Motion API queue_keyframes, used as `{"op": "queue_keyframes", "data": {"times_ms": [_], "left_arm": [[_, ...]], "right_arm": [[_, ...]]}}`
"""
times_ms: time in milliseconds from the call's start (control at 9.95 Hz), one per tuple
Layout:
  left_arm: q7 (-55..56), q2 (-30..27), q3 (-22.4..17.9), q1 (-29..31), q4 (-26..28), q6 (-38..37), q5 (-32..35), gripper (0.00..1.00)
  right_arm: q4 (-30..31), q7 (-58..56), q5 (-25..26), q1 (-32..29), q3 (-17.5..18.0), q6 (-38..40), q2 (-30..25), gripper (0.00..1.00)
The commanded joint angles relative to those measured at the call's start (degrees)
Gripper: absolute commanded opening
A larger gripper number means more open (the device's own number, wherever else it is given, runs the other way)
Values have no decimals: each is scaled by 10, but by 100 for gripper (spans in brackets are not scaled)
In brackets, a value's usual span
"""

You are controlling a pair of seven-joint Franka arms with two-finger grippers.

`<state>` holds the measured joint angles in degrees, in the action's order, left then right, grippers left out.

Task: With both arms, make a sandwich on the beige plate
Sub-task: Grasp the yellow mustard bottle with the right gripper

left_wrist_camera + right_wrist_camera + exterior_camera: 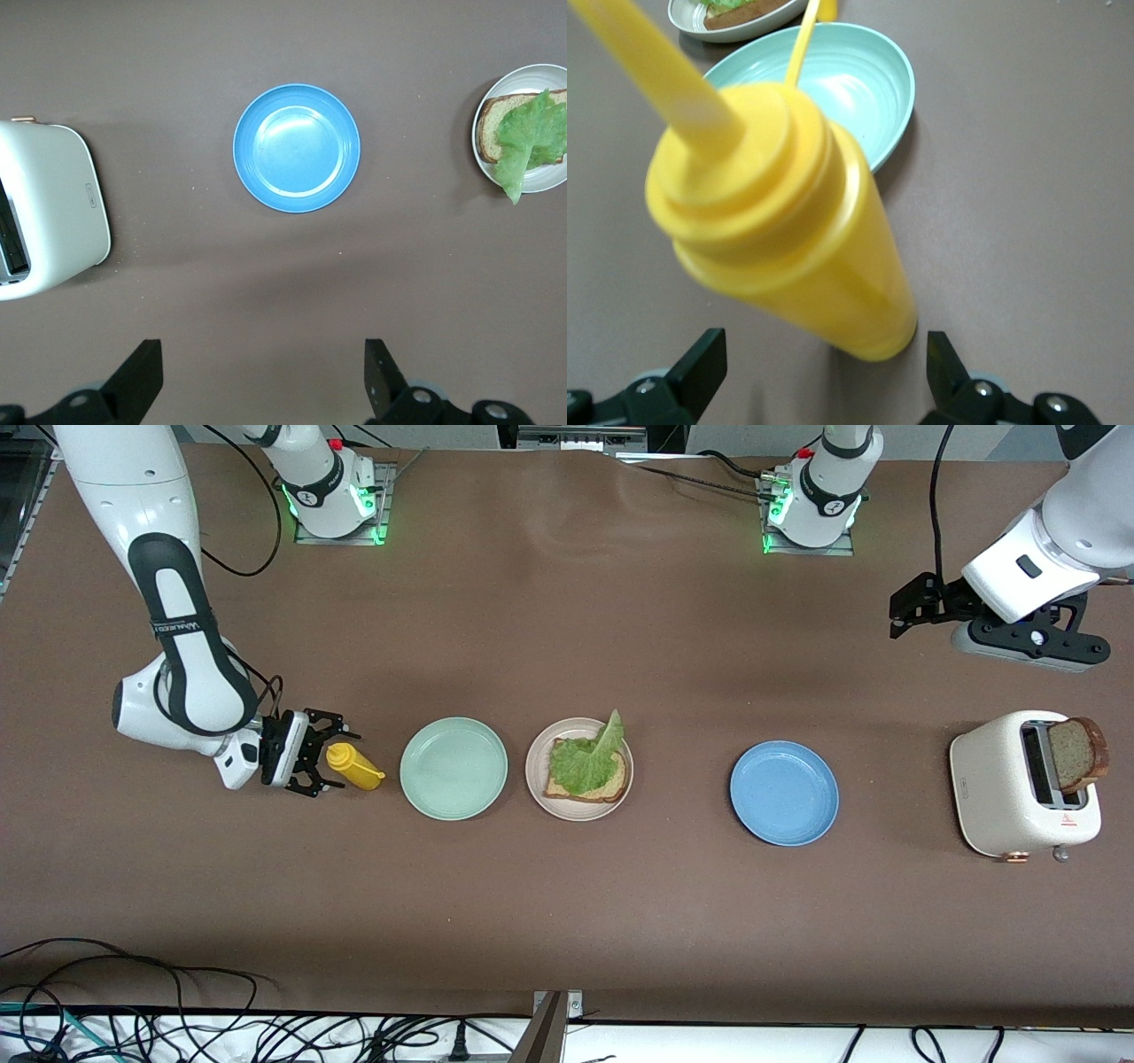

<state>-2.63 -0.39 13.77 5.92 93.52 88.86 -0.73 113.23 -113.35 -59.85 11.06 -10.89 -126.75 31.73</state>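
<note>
Three plates sit in a row on my desk: blue plate, beige plate holding one bread slice under lettuce, mint plate. A second slice stands in the toaster.

My right jaws gape around the mustard bottle, not gripping; its nozzle is cut off in the right wrist view.

My left jaws hang wide and empty above the desk; that wrist view misses the toaster's slice.

The round blue plate is sitting at centre; the white toaster at nine o'clock; the left gripper's black fingers are standing apart at six.
</note>
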Motion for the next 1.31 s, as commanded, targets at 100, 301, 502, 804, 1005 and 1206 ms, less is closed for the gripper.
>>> {"op": "queue_keyframes", "data": {"times_ms": [100,301,502,804,1005,1206], "left_arm": [[3,-11,1,1,10,3,-9,100],[3,-11,1,1,10,3,-8,100],[3,-11,1,1,10,3,-9,100],[3,-11,1,1,10,3,-9,100],[3,-11,1,1,10,3,-9,100],[3,-11,1,1,10,3,-9,100]], "right_arm": [[-23,-14,-20,-3,10,-2,18,100],[-23,-15,-25,-2,11,-2,20,99],[-29,-15,-31,-2,15,-5,21,63],[-41,-7,-30,0,16,-6,27,21],[-56,4,-11,0,25,-14,24,18],[-80,92,70,2,27,-14,15,18]]}}
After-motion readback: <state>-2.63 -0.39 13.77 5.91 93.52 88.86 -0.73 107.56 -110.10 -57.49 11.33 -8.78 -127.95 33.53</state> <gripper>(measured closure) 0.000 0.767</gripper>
